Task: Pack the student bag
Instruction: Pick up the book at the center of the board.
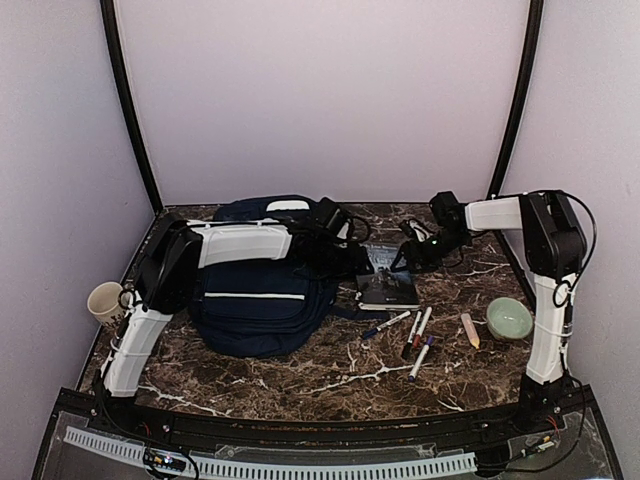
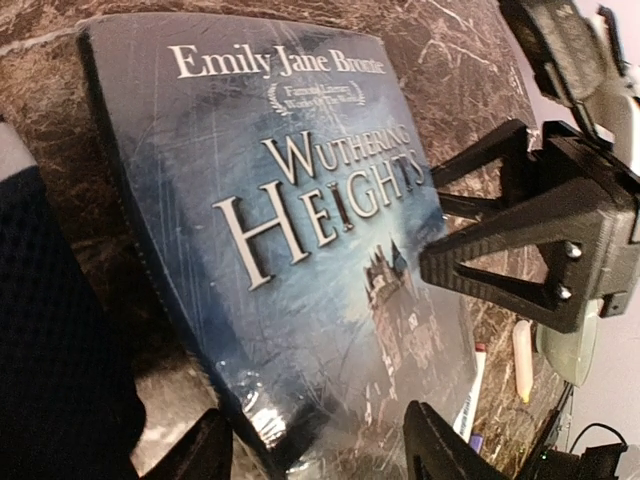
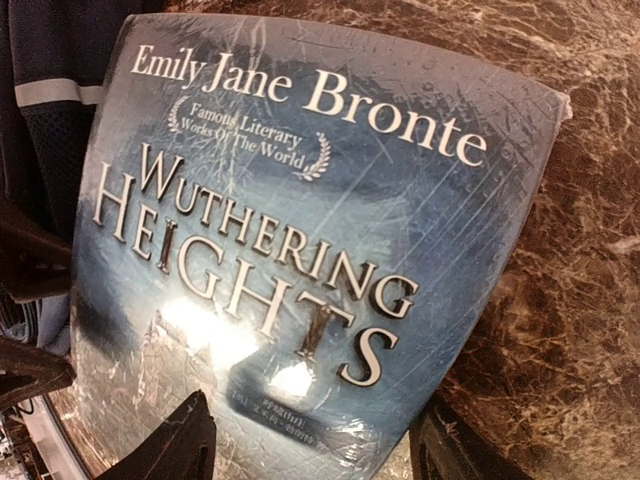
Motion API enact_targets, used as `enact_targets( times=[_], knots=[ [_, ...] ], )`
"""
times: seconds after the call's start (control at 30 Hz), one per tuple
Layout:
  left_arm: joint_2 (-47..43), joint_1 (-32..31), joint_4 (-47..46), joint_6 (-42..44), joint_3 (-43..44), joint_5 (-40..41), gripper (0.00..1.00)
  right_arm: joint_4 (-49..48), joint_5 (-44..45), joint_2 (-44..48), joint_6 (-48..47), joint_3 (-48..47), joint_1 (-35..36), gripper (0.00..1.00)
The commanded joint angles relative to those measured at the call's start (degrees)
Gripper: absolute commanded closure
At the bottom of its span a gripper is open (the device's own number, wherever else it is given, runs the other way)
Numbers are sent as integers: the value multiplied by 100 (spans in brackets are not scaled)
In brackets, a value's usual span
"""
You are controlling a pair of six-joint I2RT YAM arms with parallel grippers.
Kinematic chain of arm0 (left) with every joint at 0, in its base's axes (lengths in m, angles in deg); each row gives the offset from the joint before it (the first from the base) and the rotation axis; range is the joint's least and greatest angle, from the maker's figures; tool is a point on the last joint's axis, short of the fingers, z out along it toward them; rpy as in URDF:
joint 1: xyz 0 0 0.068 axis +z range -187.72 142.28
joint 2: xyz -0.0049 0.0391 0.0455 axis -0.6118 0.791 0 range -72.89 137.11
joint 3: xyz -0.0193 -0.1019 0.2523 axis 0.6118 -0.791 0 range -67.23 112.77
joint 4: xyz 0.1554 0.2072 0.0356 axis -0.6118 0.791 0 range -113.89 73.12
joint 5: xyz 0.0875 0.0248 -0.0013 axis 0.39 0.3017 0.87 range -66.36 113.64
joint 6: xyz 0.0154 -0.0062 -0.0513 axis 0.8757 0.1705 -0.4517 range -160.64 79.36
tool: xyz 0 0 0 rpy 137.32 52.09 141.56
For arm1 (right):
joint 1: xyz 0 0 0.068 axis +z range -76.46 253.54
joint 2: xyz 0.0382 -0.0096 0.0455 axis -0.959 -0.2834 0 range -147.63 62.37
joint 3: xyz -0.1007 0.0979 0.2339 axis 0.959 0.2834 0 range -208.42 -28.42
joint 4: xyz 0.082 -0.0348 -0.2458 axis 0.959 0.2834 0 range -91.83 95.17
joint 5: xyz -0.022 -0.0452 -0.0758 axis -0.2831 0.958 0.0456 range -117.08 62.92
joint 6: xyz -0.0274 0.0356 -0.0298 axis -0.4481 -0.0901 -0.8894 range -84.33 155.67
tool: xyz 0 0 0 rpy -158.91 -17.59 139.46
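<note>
The student bag (image 1: 258, 295), navy with a thin white stripe, lies flat at the table's left centre under my left arm. It also shows as dark fabric (image 2: 50, 350) and as navy cloth (image 3: 45, 40) in the wrist views. A blue plastic-wrapped book, "Wuthering Heights" (image 1: 388, 282), lies on the marble just right of it. My left gripper (image 1: 348, 258) hovers open at the book's left side, its jaws straddling a corner of the book (image 2: 300, 250). My right gripper (image 1: 415, 250) is open too, its jaws standing either side of the book's lower edge (image 3: 300, 230).
Four markers (image 1: 412, 335) and a pale crayon (image 1: 470, 330) lie in front of the book. A green bowl (image 1: 510, 318) sits at the right and a white cup (image 1: 105, 300) at the left edge. The right gripper's black fingers (image 2: 520, 250) reach over the book.
</note>
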State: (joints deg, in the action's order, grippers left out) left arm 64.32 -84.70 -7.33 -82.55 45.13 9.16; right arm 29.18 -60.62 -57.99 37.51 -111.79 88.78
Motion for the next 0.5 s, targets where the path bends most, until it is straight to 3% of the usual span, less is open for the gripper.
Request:
enact_targets(
  times=[0.0, 0.2, 0.47],
  knots=[
    [-865, -330, -1102, -143, -176, -147, 40, 55, -859, -243, -51, -54, 312, 35],
    [-1021, -356, -811, -409, -303, 175, 40, 36, -1195, -267, 49, -110, 362, 35],
    [-1605, -356, -866, -756, -1434, 932, 39, 45, -1500, -491, 150, -293, 707, 35]
  ],
)
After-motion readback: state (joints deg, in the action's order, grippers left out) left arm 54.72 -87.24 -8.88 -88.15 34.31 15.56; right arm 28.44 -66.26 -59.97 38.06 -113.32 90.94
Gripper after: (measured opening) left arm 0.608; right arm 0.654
